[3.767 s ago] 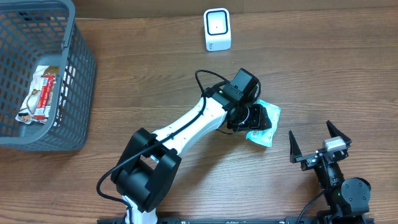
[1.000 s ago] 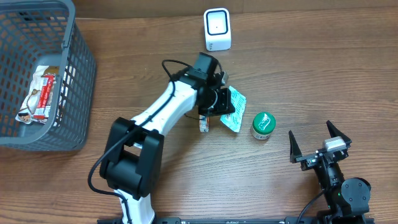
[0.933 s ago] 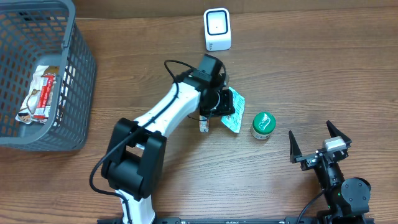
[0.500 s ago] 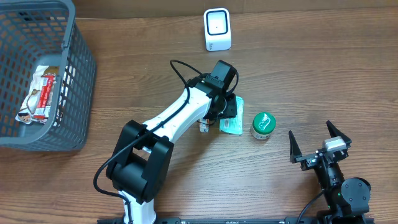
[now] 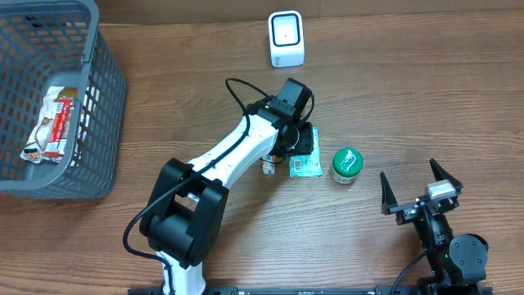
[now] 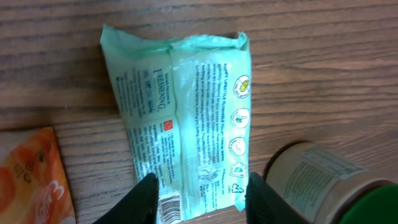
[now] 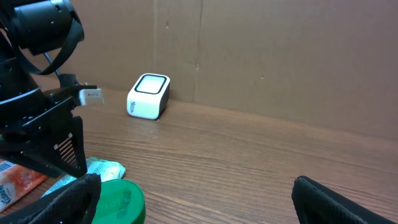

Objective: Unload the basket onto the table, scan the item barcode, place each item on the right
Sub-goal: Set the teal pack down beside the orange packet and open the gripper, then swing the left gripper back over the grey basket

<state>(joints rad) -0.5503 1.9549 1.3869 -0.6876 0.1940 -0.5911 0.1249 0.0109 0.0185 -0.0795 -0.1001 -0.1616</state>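
Only the wrist view shows left pincer [image 6: 202,179] released astride green packet [image 6: 186,106]; right pincer [image 5: 408,169] gapes.

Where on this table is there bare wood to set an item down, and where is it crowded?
Free: the wide stretch right of the scanner, down to the right gripper; also the strip between the basket and the scanner. Crowded: mid-table, where orange sachet, green packet and green-lidded jar sit close together by the left gripper.

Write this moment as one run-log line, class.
left pincer: open, straddling flat mint-green plastic wipes packet | right pincer: open, empty | white box-shaped scanner: apart from packet
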